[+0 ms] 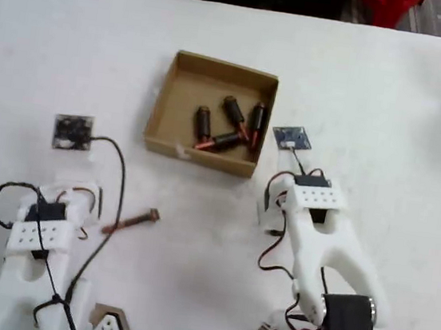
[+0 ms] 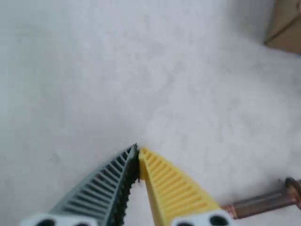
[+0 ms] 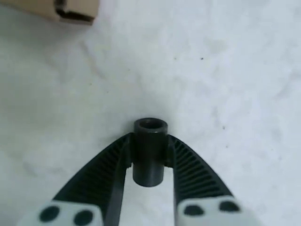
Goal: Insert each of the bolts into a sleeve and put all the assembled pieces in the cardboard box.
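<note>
Left arm, right arm: white shells, black servos, black/red cables. Left tool ribbed grey-and-yellow; right tool ribbed black.

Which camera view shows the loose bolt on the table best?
The high view: the whole bolt lies on the table. The left wrist view catches part, at the frame's edge behind the yellow jaw.
</note>
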Action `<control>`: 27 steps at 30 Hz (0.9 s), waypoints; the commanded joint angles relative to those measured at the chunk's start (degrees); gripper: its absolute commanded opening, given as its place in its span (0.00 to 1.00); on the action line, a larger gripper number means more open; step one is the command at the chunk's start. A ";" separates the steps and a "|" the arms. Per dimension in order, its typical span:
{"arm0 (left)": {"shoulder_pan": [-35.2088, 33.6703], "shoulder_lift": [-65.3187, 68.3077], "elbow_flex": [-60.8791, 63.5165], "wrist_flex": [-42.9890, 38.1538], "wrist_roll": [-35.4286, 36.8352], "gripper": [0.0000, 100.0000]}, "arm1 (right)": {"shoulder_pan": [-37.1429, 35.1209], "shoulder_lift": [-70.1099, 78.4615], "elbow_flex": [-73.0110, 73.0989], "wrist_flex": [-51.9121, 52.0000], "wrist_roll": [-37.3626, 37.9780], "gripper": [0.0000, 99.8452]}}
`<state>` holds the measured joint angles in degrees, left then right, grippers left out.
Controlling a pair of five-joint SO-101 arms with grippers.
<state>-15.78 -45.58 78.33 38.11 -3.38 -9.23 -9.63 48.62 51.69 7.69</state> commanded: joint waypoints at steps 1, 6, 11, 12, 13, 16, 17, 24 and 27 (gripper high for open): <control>0.84 -0.31 -6.33 5.27 -2.99 0.03 | -0.13 -0.40 -1.14 -0.75 -0.44 0.02; 0.48 0.04 -15.21 14.42 -20.13 0.07 | -0.13 -0.31 -1.14 -0.75 -0.35 0.02; 6.20 0.04 -20.13 24.53 -21.19 0.13 | -0.13 -0.31 -1.14 -0.66 -0.35 0.02; 8.31 0.04 -20.04 25.67 -22.15 0.14 | -0.13 -0.31 -1.14 -0.66 -0.35 0.02; 10.15 0.04 -19.96 26.64 -23.21 0.14 | -0.13 -0.31 -1.14 -0.66 -0.35 0.02; 13.76 0.04 -18.64 27.08 -25.41 0.14 | -0.13 -0.40 -1.14 -0.66 -0.35 0.02; 14.55 0.04 -18.20 26.81 -25.85 0.14 | -0.13 -0.40 -1.14 -0.75 -0.35 0.02; 19.82 0.04 -14.33 24.26 -27.69 0.14 | -0.13 -0.40 -1.14 -0.75 -0.26 0.02; 21.58 0.04 -13.19 23.47 -27.52 0.14 | -0.04 -0.40 -1.14 -0.75 -0.26 0.02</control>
<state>3.74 -45.58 64.88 63.08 -30.64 -9.23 -9.63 48.62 51.60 7.69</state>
